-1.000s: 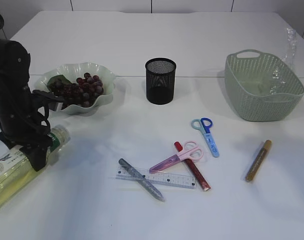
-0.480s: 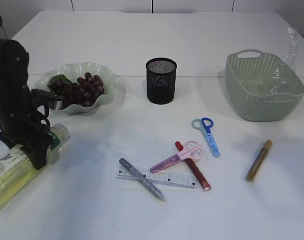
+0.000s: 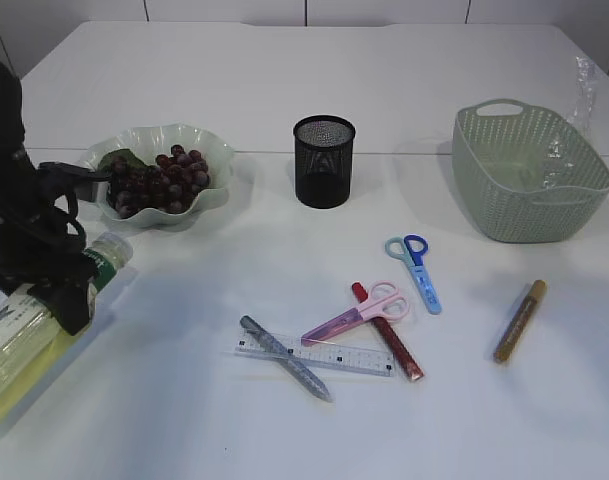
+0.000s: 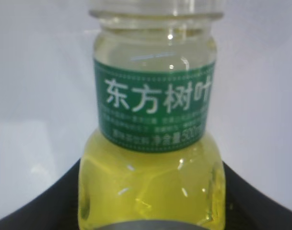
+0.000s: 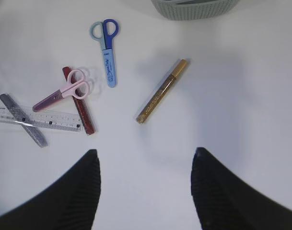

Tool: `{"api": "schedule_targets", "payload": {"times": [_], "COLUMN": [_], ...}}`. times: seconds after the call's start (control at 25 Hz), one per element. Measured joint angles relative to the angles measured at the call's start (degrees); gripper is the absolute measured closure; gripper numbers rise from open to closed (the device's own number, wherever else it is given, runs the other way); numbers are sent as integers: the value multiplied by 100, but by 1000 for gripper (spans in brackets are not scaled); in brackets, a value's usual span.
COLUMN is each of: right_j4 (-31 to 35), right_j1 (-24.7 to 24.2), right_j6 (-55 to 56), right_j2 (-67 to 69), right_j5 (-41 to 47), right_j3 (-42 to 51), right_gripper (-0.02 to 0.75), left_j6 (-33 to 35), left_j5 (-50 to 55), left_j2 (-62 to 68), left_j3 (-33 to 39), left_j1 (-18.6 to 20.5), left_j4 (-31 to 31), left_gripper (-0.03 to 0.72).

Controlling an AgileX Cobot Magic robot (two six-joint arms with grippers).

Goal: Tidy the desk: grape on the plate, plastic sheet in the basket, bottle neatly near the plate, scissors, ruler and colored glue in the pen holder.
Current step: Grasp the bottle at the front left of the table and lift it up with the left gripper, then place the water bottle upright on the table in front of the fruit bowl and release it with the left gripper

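Bottle (image 3: 29, 320) of yellow liquid with a green label, lying tilted at the left edge of the white surface (image 3: 284, 60), its clear cap end pointing toward the plate (image 3: 216, 150). Left tool (image 3: 69, 300) is clamped across the bottle's upper body; in the left wrist view the dark jaws flank the yellow shoulder of the bottle (image 4: 153, 143) on both sides, the label and neck lying just beyond them. Beyond the left tool and slightly to its right sits the pale wavy plate, carrying the grape (image 3: 159, 180) bunch with a green leaf.

Right tool (image 5: 146, 191) hangs released above the surface, its two dark jaws wide apart with nothing between them. Ahead of it lies the gold glue pen (image 5: 162, 91), alone and well apart from the other items. Farther ahead and to its left are the blue scissors (image 5: 107, 52). To the left of the right tool lies a cluster: pink scissors (image 5: 64, 93) crossing a red glue pen (image 5: 81, 105), and a clear ruler (image 5: 38, 119) crossed by a grey glue pen (image 5: 23, 120). At the far edge of that view is the rim of the green basket (image 5: 193, 7); the exterior view shows crumpled plastic sheet (image 3: 549, 165) inside the basket. Black mesh pen holder (image 3: 324, 160) stands upright between plate and basket.
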Motion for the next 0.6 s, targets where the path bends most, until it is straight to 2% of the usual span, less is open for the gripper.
{"api": "schedule_targets", "payload": {"times": [0.24, 0.6], "right_j4": [0, 0], "right_j1": [0, 0], "right_j6": [-71, -75], "right_j2": [0, 0], "right_j5": [0, 0], "right_j3": [0, 0], "right_gripper": [286, 285], "left_j6": [-37, -51], "left_j5": [-417, -2461], "left_j2": [-759, -2144], "left_j3": [782, 2283], "left_j1": [45, 45], "left_j4": [-87, -631], "left_gripper": [260, 260]}}
